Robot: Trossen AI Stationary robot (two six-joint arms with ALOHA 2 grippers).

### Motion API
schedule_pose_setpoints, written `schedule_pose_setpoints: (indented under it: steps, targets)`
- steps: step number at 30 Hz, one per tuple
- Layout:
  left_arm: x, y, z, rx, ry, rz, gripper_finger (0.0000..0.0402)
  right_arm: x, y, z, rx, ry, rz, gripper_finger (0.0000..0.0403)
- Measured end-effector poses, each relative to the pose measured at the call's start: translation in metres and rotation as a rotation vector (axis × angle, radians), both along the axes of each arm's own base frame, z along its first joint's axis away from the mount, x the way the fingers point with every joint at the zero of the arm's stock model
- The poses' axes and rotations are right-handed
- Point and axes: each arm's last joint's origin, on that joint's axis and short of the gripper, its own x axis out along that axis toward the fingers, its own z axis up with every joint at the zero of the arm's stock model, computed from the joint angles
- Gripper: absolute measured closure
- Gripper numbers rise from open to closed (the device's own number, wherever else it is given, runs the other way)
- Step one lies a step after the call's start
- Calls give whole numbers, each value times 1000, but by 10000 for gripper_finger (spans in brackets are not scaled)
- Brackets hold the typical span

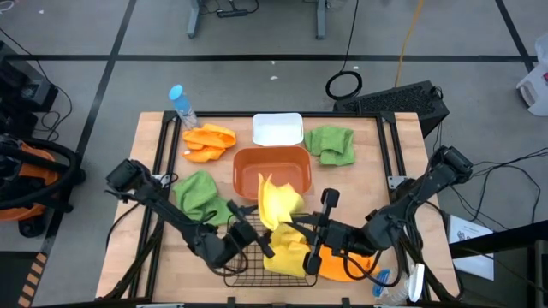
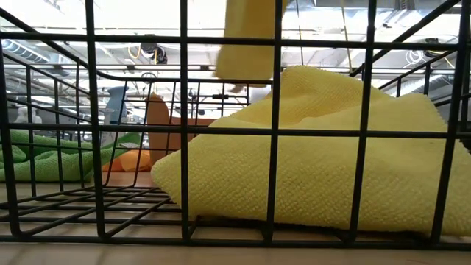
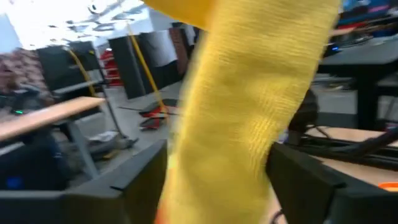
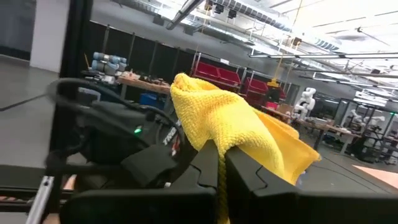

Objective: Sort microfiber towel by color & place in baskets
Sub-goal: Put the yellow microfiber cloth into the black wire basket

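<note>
One yellow towel (image 1: 279,202) is up in the air over the black wire basket (image 1: 248,275), between my left gripper (image 1: 257,233) and my right gripper (image 1: 300,229); only the right one is shut on it. In the low view its lower end (image 2: 250,40) hangs above the second yellow towel (image 2: 309,162), which lies bunched on the basket floor. Two green towels (image 1: 200,193) (image 1: 332,144) and one orange towel (image 1: 210,142) lie on the table. Another orange towel (image 1: 351,267) lies under my right arm. The orange-brown tub (image 1: 272,168) and the white bin (image 1: 277,130) stand behind. My left gripper (image 3: 217,186) has a thick band of the yellow towel (image 3: 249,112) between its two fingers (image 3: 305,183), which are still open but closing. The towel is clear of the table. Which edge or fold it is cannot be told. My right gripper (image 4: 221,171) pinches a thin bit of the yellow towel (image 4: 217,134) between its two fingers (image 4: 245,171). The cloth bulges out past the fingertips. It comes in from the table's right side, and the towel is lifted clear.
A clear bottle with a blue cap (image 1: 181,104) stands at the table's far left, beside the orange towel. The tub sits just beyond the basket, the white bin behind it. Bare table shows at the near left corner (image 1: 141,257).
</note>
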Motion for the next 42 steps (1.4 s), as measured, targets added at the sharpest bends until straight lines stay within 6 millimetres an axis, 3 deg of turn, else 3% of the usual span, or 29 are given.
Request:
schedule_pose_setpoints:
  steps: [5, 9, 20, 22, 27, 32, 37, 42]
  targets:
    - [-3, -2, 8, 37, -10, -49, 208, -2, 4, -1, 29, 0, 23, 403]
    - [-3, -7, 11, 38, -60, -191, 239, -3, 5, -1, 28, 2, 26, 403]
    - [-2, -13, -4, 51, 35, -261, 234, -3, 5, -1, 38, 0, 28, 403]
    - [-1, -13, -3, 57, 32, -257, 263, -2, 5, -2, 47, -1, 30, 403]
    - [-7, -16, 8, 114, 2, -228, 384, -3, 12, -9, 70, 34, 78, 403]
    - [-27, -33, 21, 214, 14, -190, 393, -9, 21, -17, 112, 89, 114, 403]
    - [-52, -62, 26, 449, 39, -342, 396, -13, 28, -26, 198, 142, 148, 403]
    - [-55, -68, 26, 535, 36, -410, 397, -10, 25, -40, 278, 240, 183, 400]
